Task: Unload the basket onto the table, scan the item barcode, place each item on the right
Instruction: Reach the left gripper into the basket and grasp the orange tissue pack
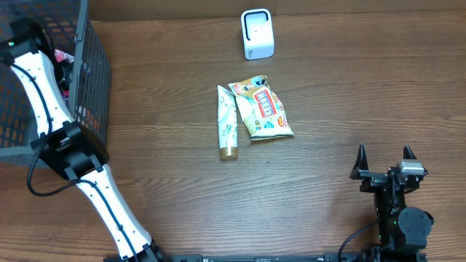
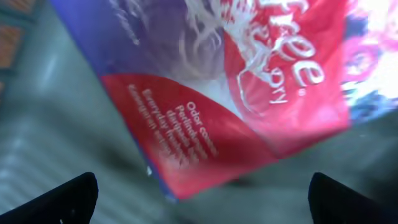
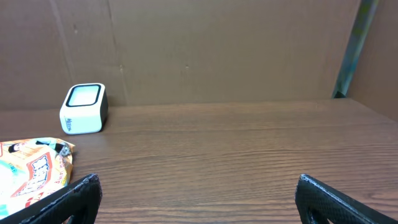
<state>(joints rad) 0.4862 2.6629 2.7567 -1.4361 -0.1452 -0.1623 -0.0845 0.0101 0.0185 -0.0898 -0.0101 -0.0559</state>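
A white barcode scanner (image 1: pixel 257 33) stands at the table's far edge, also seen as the scanner (image 3: pixel 84 109) in the right wrist view. My left arm (image 1: pixel 36 80) reaches into the dark grey plastic basket (image 1: pixel 93 73) at the left. In the left wrist view my left gripper (image 2: pixel 202 199) is open, hanging close above a red, purple and pink packet (image 2: pixel 224 106) with white print; nothing is between the fingers. A bit of the pink packet (image 1: pixel 63 56) shows in the basket from overhead. My right gripper (image 1: pixel 384 156) rests open and empty at the front right.
A pale green tube (image 1: pixel 228 122) with a gold cap and a yellow snack packet (image 1: pixel 263 108) lie side by side mid-table, the snack packet (image 3: pixel 31 177) showing at the right wrist view's left edge. A brown cardboard wall (image 3: pixel 217 50) backs the table.
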